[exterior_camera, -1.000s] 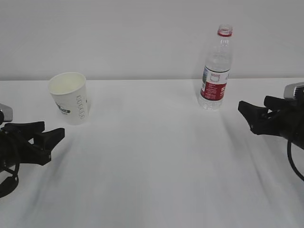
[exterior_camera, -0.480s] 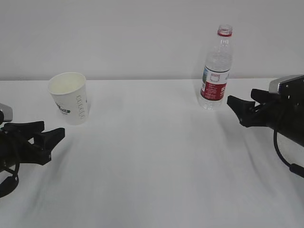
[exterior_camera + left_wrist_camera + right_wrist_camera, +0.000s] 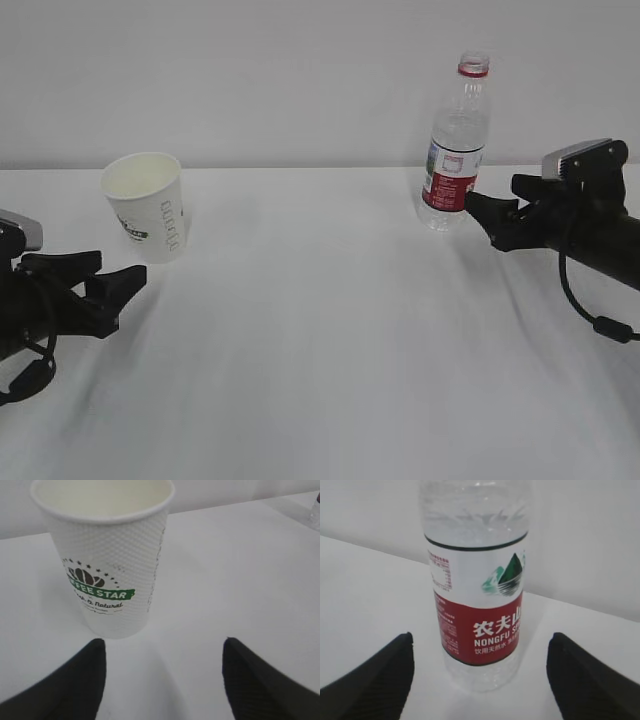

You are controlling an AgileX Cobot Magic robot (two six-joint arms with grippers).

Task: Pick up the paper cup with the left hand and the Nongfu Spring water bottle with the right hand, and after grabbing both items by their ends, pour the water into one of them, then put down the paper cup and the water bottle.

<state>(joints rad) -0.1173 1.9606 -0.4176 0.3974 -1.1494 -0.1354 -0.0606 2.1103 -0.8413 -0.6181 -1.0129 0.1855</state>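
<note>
White counter (image 3: 320, 340) against plain pale wall (image 3: 250, 70). Paper cup (image 3: 146, 205) upright at back left of counter, cream inside, green logo facing left claw (image 3: 115, 282). Left claw low at left edge, jaws spread wide, gripping nothing, just short of cup and not touching it. In left wrist view cup (image 3: 106, 560) ahead of the two dark jaw tips and left of centre, not yet between them. Water bottle (image 3: 456, 150) upright at back right, uncapped, red neck ring, red-and-white label. Right claw (image 3: 480, 212) level with bottle's lower label, jaws wide apart, nothing gripped; tip just beside bottle, contact unclear. In right wrist view bottle (image 3: 476, 590) centred ahead of both jaw tips, clear gaps either side. Cup and bottle well apart.
</note>
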